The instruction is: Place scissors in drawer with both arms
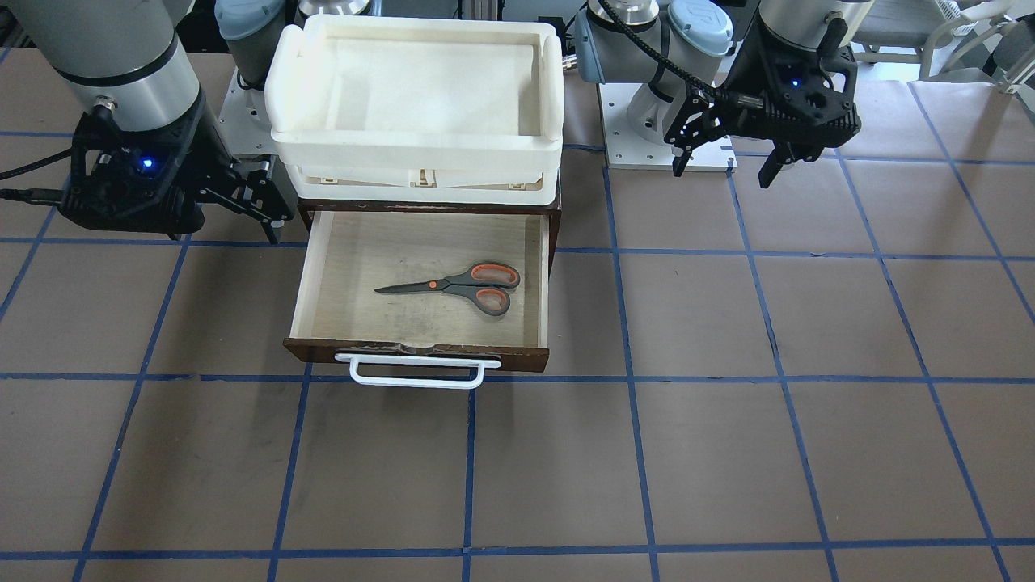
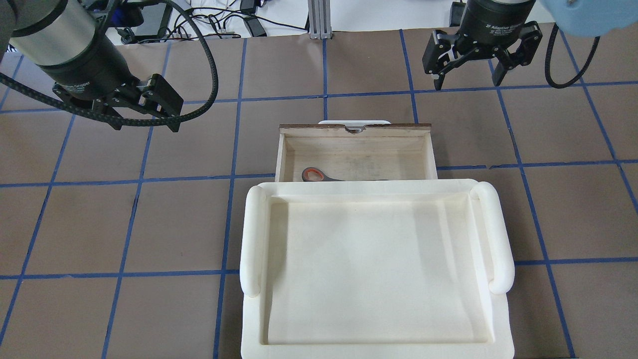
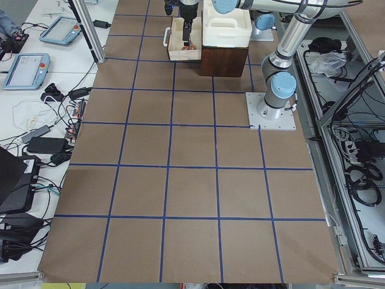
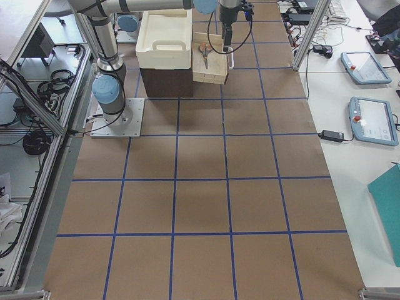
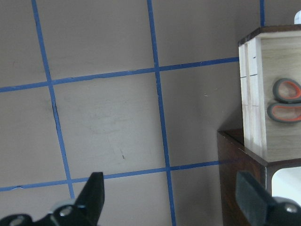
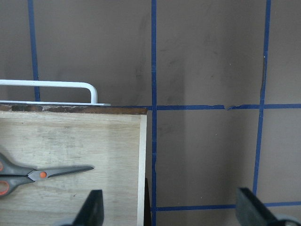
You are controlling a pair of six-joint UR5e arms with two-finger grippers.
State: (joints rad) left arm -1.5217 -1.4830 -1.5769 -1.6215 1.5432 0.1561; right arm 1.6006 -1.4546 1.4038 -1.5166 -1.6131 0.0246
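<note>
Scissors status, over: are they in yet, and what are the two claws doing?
Left gripper open, empty, off to the side. Right gripper open, empty. Scissors flat inside the drawer, which stands open. Nothing seen blocking it.

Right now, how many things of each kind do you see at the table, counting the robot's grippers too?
Small scissors with grey, orange-lined handles: 1
Dark brown wooden drawer with white bar handle: 1
White foam tray: 1
Black two-finger grippers: 2 (left gripper, right gripper, both open)
Total: 5
</note>
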